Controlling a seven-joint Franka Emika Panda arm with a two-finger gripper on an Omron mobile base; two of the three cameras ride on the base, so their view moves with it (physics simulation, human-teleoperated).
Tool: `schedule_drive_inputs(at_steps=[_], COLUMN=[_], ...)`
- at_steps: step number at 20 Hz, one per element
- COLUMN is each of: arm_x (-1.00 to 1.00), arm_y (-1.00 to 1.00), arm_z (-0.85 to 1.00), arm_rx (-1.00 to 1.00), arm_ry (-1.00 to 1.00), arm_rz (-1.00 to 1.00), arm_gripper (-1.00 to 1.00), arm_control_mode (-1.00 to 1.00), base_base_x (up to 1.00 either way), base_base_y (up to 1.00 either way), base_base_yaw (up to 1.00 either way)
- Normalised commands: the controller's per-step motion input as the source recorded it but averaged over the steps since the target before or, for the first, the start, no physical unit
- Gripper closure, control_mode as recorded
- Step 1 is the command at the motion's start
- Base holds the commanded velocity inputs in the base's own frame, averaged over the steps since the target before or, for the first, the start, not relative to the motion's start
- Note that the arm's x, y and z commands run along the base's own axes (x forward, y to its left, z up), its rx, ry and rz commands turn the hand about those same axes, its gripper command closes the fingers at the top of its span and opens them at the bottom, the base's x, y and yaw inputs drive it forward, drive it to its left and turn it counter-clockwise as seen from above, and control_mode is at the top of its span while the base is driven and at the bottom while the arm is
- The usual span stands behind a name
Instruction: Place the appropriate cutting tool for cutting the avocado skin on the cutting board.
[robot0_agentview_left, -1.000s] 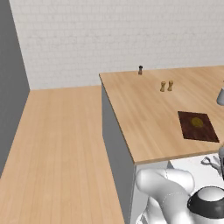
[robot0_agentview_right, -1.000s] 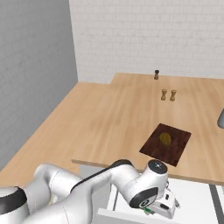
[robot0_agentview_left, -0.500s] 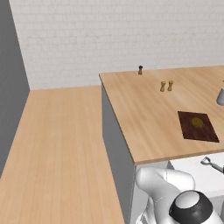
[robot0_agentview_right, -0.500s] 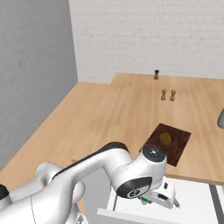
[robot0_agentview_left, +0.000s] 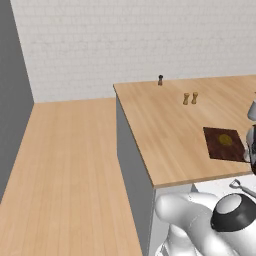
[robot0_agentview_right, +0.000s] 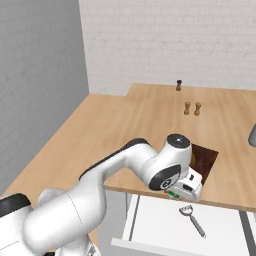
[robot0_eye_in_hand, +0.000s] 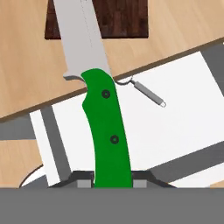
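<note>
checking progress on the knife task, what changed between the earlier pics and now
In the right base view the arm has risen from low beside the open drawer toward the counter edge, bringing the gripper up near the cutting board. It stays shut on the green-handled knife, blade pointing at the board. The avocado, grey utensil in the drawer and the shakers have not moved.

A white brick wall (robot0_agentview_left: 125, 45) runs behind a light wood counter (robot0_agentview_left: 170, 130). A grey wall (robot0_agentview_right: 35, 85) stands at the left, meeting a light wood floor (robot0_agentview_left: 65, 170). Below the counter's front edge, a white drawer (robot0_agentview_right: 165, 225) stands open. Lighting is even.
</note>
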Motion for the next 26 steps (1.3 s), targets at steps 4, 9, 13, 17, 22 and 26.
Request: schedule_drive_inputs(at_steps=[4,9,13,17,22,26], arm_x=[0.66,0.47,0.29,0.59,0.68,0.45], arm_y=[-0.19,-0.04,-0.36,-0.27,-0.07,-0.11], arm_z=[-0.01,-0.22,-0.37,-0.48,-0.20,-0.20], arm_rx=[0.04,0.10,0.14,0.04,0.00,0.00], arm_ry=[0.10,0.00,0.00,0.00,0.00,0.00], arm_rz=[-0.30,-0.24,-0.16,-0.09,-0.04,-0.01], arm_gripper=[1.00,1.00,1.00,1.00,1.00,1.00], arm_control_mode=[-1.00,-1.00,-1.00,-1.00,-1.00,-1.00], base_base_x=[0.00,0.00,0.00,0.00,0.00,0.00], base_base_y=[0.00,0.00,0.00,0.00,0.00,0.00], base_base_yaw=[0.00,0.00,0.00,0.00,0.00,0.00])
